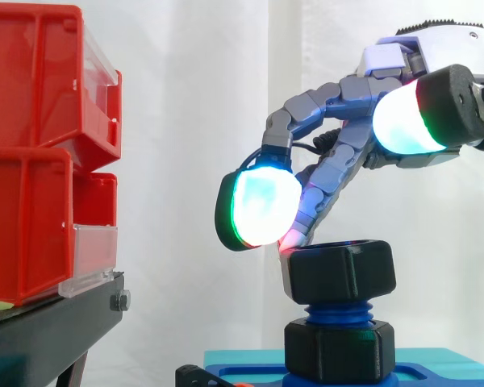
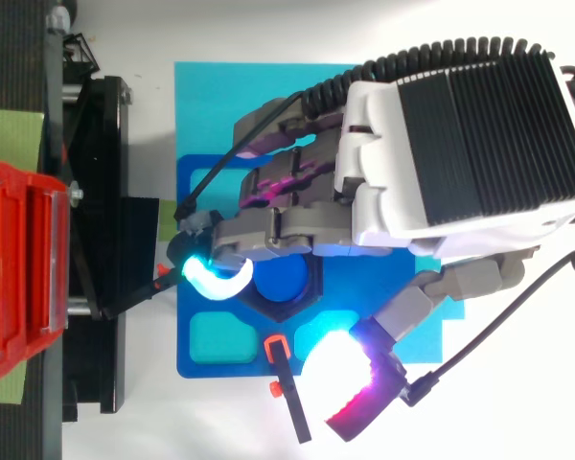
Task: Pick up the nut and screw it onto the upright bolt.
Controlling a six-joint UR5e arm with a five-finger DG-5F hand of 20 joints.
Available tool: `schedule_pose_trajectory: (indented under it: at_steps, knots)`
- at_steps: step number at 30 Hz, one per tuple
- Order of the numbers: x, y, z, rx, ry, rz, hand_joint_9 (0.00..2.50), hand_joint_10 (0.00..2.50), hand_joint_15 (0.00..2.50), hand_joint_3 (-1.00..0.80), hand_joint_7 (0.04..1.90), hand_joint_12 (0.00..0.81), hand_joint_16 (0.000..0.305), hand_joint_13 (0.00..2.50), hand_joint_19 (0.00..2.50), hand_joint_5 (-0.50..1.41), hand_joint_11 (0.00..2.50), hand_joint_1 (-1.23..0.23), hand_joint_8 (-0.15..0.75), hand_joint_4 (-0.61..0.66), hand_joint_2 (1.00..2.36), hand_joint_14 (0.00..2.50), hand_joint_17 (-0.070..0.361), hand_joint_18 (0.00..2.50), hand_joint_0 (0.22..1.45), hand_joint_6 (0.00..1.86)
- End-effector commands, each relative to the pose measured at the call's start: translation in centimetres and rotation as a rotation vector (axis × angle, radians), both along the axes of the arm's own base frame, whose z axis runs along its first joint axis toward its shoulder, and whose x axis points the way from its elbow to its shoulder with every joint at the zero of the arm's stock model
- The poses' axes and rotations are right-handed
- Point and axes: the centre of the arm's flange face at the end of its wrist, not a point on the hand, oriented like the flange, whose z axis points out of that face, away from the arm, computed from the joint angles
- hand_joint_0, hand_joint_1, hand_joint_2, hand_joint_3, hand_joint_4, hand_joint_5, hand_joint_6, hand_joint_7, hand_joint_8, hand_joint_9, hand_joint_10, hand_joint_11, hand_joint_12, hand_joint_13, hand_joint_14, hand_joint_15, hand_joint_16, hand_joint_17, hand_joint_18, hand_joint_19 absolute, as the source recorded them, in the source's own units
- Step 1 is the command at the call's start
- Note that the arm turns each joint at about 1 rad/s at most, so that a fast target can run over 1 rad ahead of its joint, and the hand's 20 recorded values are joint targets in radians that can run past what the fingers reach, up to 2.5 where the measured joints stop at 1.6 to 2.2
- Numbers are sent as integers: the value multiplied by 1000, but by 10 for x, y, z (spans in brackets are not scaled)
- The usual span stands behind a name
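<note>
A black hex nut point(image 1: 340, 270) sits on the top of the blue upright bolt point(image 1: 339, 312), whose threads show beneath it. A second black nut point(image 1: 339, 349) sits lower, at the bolt's foot on the blue base point(image 1: 436, 372). From above, the upper nut point(image 2: 283, 309) rings the bolt's blue top point(image 2: 286, 280). My hand point(image 1: 339, 173) hovers over the nut with loosely bent fingers. One fingertip point(image 1: 294, 235) glows red and touches the nut's top left edge. A cyan pad point(image 1: 262, 208) hangs left of the nut and touches nothing. The thumb point(image 1: 415, 113) is held high and apart.
Red bins point(image 1: 32, 145) stand stacked on a black stand point(image 1: 48, 322) at the left, well away from the bolt. The blue base point(image 2: 206, 350) lies on a teal mat point(image 2: 220, 96). An orange and black clip point(image 2: 276, 350) sits at the base's near edge.
</note>
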Motion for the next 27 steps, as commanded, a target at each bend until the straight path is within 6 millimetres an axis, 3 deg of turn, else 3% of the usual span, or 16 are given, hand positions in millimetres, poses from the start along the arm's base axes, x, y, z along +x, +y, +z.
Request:
schedule_pose_trajectory:
  at_steps: [1,3,21,27]
  knots:
    - [0,0,0,0,0,0,1176,9,209,-500,865,336,33,863,236,-83,336,-378,265,172,1000,7,74,514,498,504]
    - [0,0,0,0,0,0,1293,16,238,-500,915,337,32,903,230,-79,572,-379,255,158,1000,10,72,539,501,504]
    - [-3,-12,-2,-4,19,-15,1533,22,367,-500,1129,346,31,1061,238,-62,1109,-383,213,84,1000,12,70,622,510,505]
    - [-7,-25,-4,-11,36,-30,1670,24,450,-500,1151,348,31,1143,248,-61,1446,-379,162,72,1000,15,69,657,515,505]
